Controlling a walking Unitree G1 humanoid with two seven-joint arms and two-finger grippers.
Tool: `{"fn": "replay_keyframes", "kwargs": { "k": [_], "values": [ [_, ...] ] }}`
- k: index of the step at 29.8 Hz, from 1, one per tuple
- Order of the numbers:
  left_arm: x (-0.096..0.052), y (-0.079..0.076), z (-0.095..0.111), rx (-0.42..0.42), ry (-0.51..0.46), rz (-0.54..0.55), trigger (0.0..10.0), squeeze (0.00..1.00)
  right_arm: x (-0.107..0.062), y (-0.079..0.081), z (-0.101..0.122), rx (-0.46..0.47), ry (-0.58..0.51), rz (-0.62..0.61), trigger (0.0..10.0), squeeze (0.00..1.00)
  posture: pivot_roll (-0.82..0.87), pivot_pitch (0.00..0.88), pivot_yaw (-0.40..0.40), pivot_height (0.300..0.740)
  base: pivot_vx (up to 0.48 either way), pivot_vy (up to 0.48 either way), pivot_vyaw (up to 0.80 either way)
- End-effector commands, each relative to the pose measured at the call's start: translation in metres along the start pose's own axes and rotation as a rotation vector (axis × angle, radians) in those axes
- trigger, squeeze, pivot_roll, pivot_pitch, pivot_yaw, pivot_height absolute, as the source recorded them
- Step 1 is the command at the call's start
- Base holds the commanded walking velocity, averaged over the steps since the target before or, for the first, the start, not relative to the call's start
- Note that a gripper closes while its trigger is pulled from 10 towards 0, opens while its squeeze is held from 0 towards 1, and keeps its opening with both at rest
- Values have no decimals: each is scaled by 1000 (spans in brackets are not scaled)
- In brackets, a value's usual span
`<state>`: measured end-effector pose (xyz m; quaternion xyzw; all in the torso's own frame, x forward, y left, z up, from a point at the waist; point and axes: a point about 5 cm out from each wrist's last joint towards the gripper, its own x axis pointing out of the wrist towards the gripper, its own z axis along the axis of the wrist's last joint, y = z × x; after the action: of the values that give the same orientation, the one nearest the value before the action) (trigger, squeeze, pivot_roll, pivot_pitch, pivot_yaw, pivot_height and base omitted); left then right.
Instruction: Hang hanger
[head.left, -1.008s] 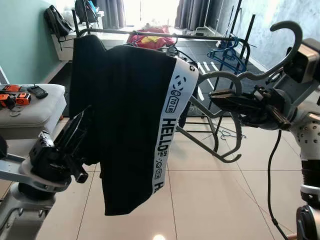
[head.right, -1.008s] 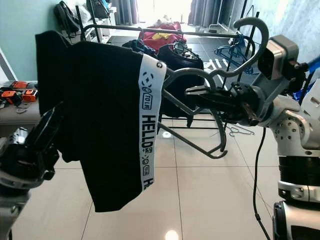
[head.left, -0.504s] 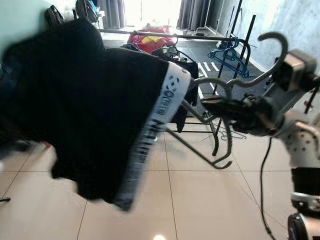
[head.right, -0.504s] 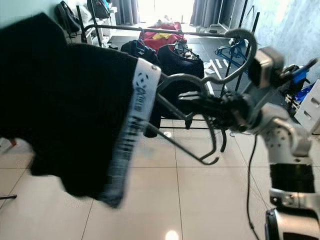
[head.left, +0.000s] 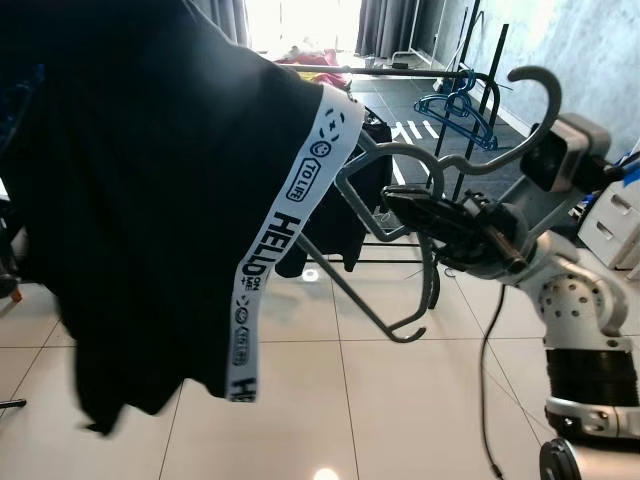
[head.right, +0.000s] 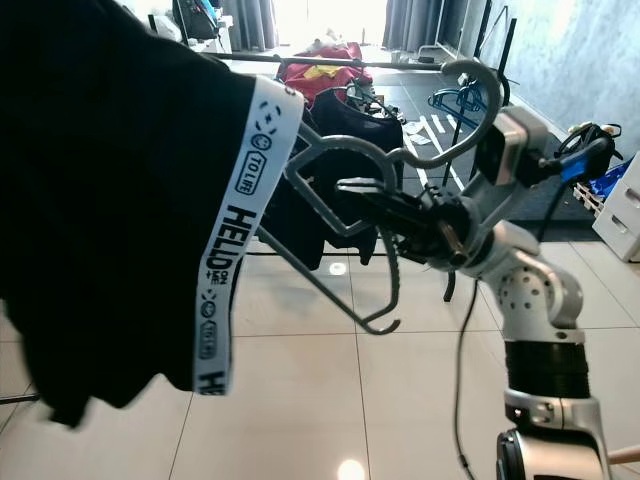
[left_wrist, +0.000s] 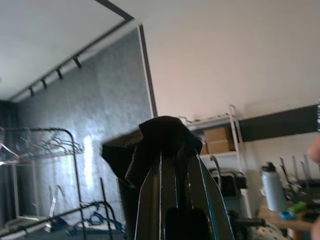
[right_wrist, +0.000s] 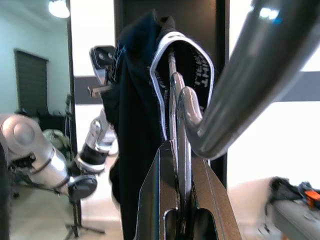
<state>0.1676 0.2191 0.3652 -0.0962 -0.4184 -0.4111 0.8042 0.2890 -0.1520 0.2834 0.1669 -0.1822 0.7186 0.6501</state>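
Fingers of the right gripper (head.left: 415, 208) are clamped on the grey hanger (head.left: 400, 165) at centre frame. The black garment (head.left: 150, 200) (white "HELLO" band) drapes from it across the left half. The left gripper (left_wrist: 172, 165) pinches dark cloth.

One grey hanger (head.left: 400, 190), black garments (head.left: 150, 200), one clothes rail (head.left: 400, 70), two blue hangers (head.left: 455, 105).

Grey hanger (head.left: 400, 240), black garment (head.left: 150, 200), seemingly white lettered band (head.left: 290, 215).
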Motion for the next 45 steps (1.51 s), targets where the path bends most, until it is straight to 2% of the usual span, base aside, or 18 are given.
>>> {"fn": "replay_keyframes", "kwargs": {
  "k": [1,11,14,15,20,22,31,34,36,37,45],
  "values": [
    [4,-4,-6,-3,45,-31,0,0,9,5,-1,9,-1,64,10000,0,11,0,4,740,0,0,0],
    [4,-3,-4,7,62,-40,0,0,11,3,-4,22,26,57,10000,0,13,0,0,740,0,0,0],
    [3,-2,0,35,66,-38,0,0,8,1,-7,24,60,30,10000,0,11,0,-2,740,0,0,0],
    [2,-1,4,51,65,-40,0,0,5,0,-11,25,100,3,10000,0,9,0,-2,740,0,0,0],
    [3,-2,9,68,66,-55,0,0,-1,0,-21,40,165,-33,10000,0,9,0,-2,740,0,0,0],
    [7,-5,10,62,78,-92,0,0,-5,2,-27,52,189,-47,10000,0,6,0,2,740,0,0,0],
    [13,-12,7,41,82,-119,0,0,-2,1,-20,37,131,-47,10000,0,6,0,2,740,0,0,0],
    [11,-13,1,39,108,-108,0,0,1,1,-12,32,73,-27,10000,0,4,0,0,740,0,0,0],
    [8,-11,-2,46,127,-91,0,0,1,3,-8,32,44,-8,10000,0,3,0,-1,740,0,0,0],
    [0,-3,-6,72,161,-46,0,0,1,5,-1,30,11,17,10000,0,0,0,-1,740,0,0,0],
    [-15,16,-10,148,220,61,0,0,1,7,-1,35,17,27,10000,0,-4,0,-2,740,0,0,0]
  ]
}}
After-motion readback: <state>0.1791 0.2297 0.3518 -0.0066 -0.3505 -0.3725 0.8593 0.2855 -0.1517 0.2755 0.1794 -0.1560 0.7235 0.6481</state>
